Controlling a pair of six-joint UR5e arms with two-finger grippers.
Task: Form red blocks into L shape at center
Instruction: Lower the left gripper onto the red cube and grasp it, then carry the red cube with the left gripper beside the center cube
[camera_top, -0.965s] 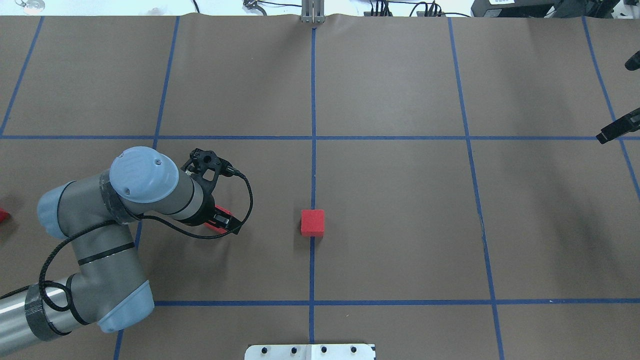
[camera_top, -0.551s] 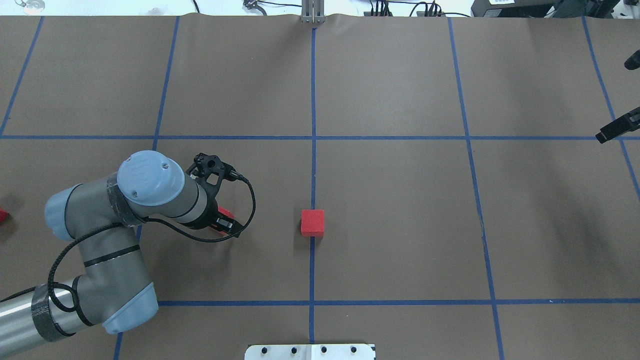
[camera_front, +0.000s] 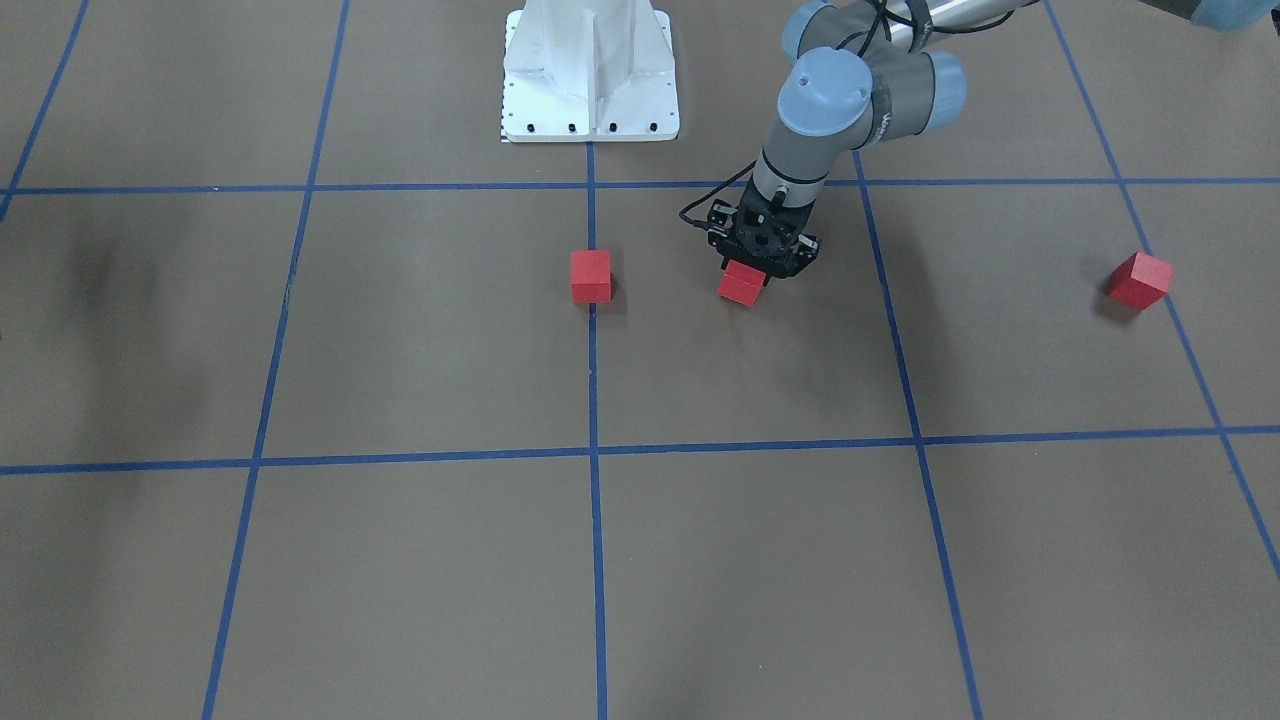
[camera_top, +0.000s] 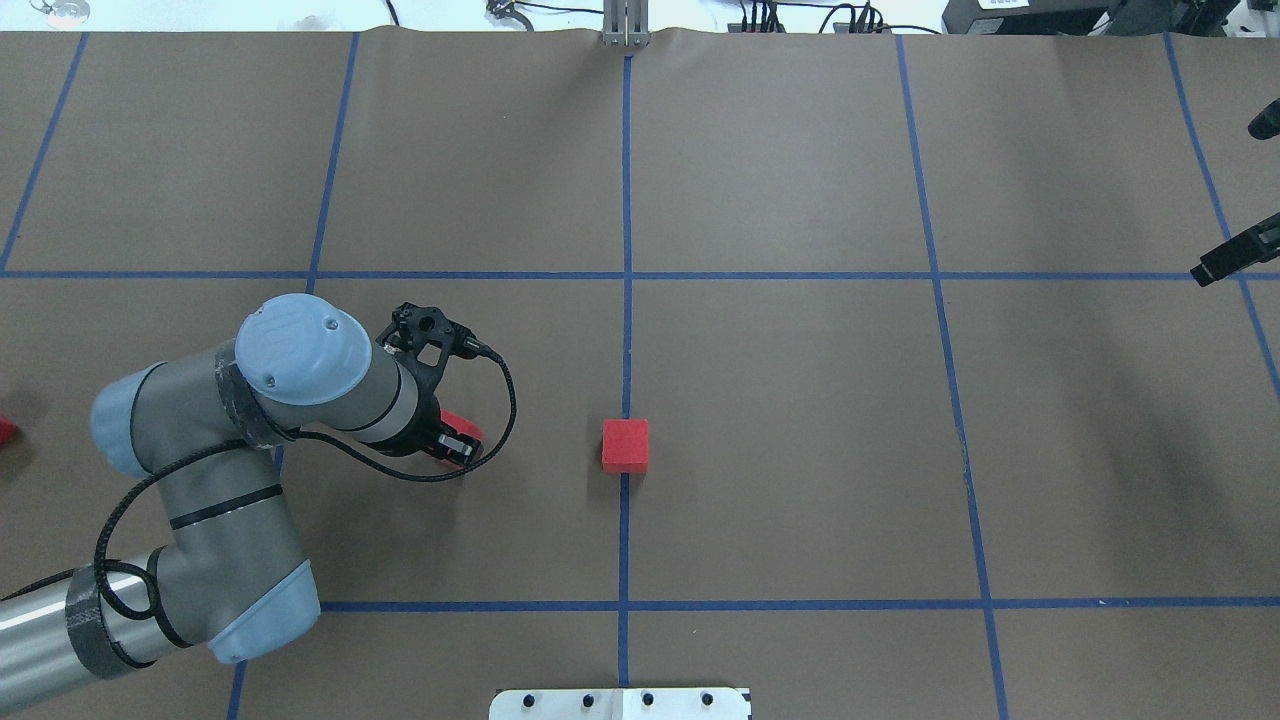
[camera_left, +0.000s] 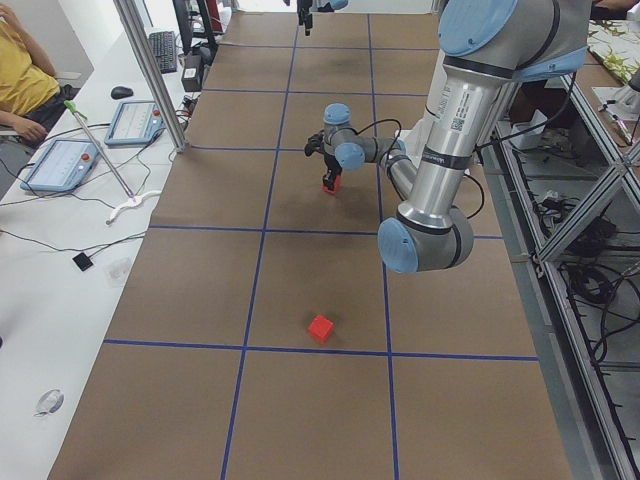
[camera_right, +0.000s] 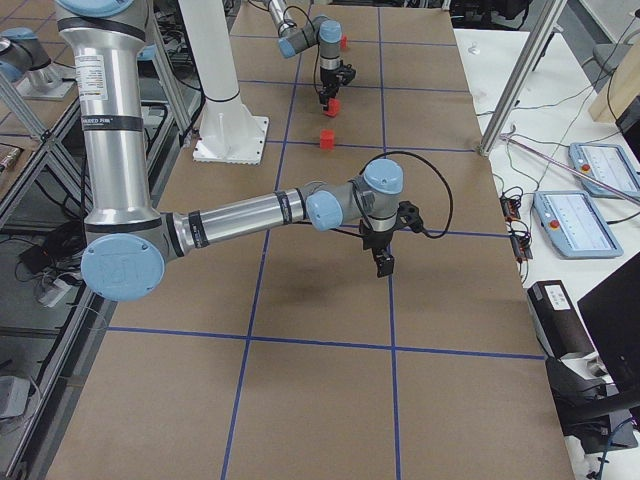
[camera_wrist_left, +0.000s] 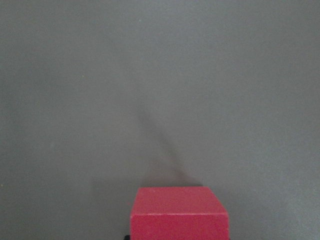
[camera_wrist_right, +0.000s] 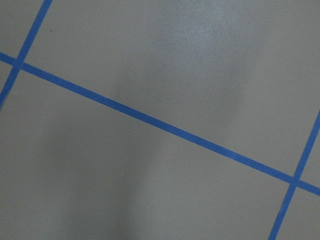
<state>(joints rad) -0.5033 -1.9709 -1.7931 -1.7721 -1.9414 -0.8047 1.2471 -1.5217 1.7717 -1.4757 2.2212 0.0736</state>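
Note:
My left gripper (camera_front: 752, 272) is shut on a red block (camera_front: 741, 287) that still stands on the table, left of centre in the overhead view (camera_top: 462, 425). The block fills the bottom of the left wrist view (camera_wrist_left: 178, 214). A second red block (camera_top: 625, 445) sits on the centre blue line, also seen from the front (camera_front: 591, 276). The third red block (camera_front: 1140, 280) lies far out on my left side (camera_left: 320, 328). My right gripper (camera_right: 383, 262) hovers over bare table far right; I cannot tell whether it is open.
The white robot base (camera_front: 588, 70) stands at the table's near edge. Blue tape lines (camera_top: 626, 275) divide the brown table cover into squares. An operator sits beside control tablets (camera_left: 62, 165) off the table's far side.
My left arm has barely moved, and its gripper has closed on the red block. The centre block and the right arm have not moved.

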